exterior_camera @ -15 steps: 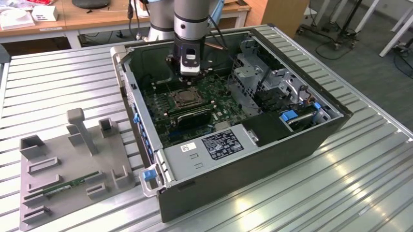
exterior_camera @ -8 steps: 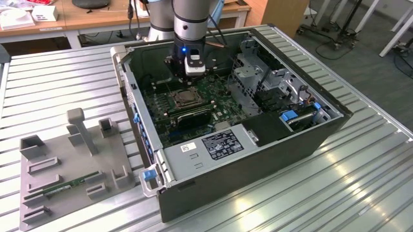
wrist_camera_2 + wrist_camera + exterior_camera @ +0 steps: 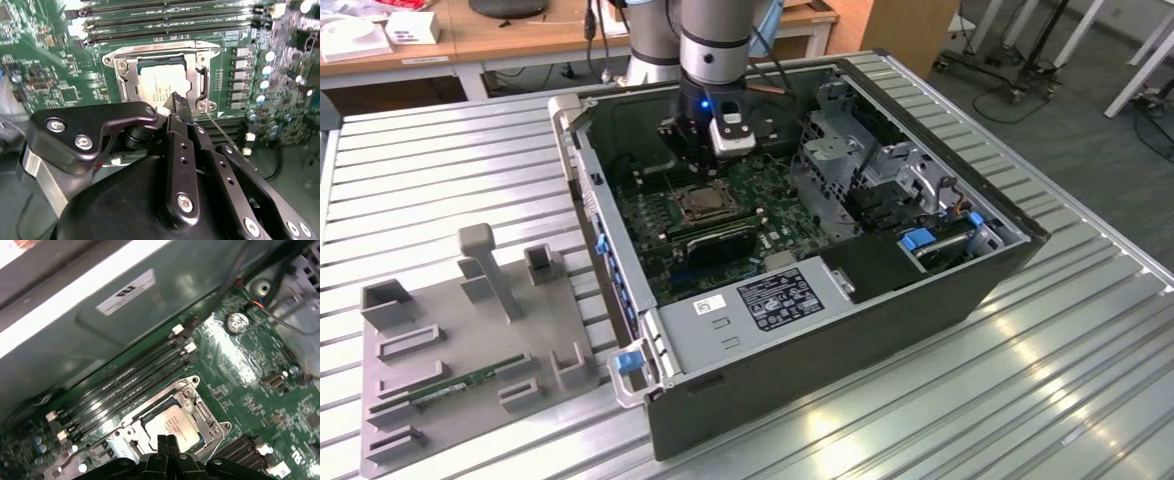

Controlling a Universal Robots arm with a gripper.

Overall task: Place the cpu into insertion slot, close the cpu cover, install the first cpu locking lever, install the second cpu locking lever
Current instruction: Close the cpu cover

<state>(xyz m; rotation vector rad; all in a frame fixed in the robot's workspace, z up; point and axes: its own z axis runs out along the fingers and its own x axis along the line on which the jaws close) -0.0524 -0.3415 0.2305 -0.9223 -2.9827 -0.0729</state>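
Exterior view first: the open computer case (image 3: 854, 300) lies on the slatted metal table (image 3: 454, 160), filling the middle of the frame. My arm (image 3: 714, 40) hangs from the top centre straight into it. Under the arm, on the green motherboard (image 3: 774, 190), sits the insertion slot (image 3: 704, 205), just left of the frame's centre. Down at the lower left a grey fixture tray (image 3: 467, 340) rests on the table, well apart from the case, with a memory stick (image 3: 454, 385) lying in it.

Over to the second wrist view: my gripper (image 3: 179, 102) looms in the foreground, its black tip poised at the edge of the cpu (image 3: 160, 82). The cpu lies flat in the insertion slot, pale face up. The cpu cover (image 3: 155, 51) is down around it, and the chip shows through the cut-out. A thin metal rod (image 3: 225, 134) slants away from the socket's corner, running just beside my gripper; I can't tell whether it is latched. Beyond the socket run the long black memory slots (image 3: 170, 22).

First wrist view: my fingertips (image 3: 163, 441) are pressed together with nothing between them, right over the near edge of the cpu. I can't tell if they touch it. The cover frames the chip squarely, the memory slots run alongside, and a coin battery (image 3: 237, 322) gleams further off on the board
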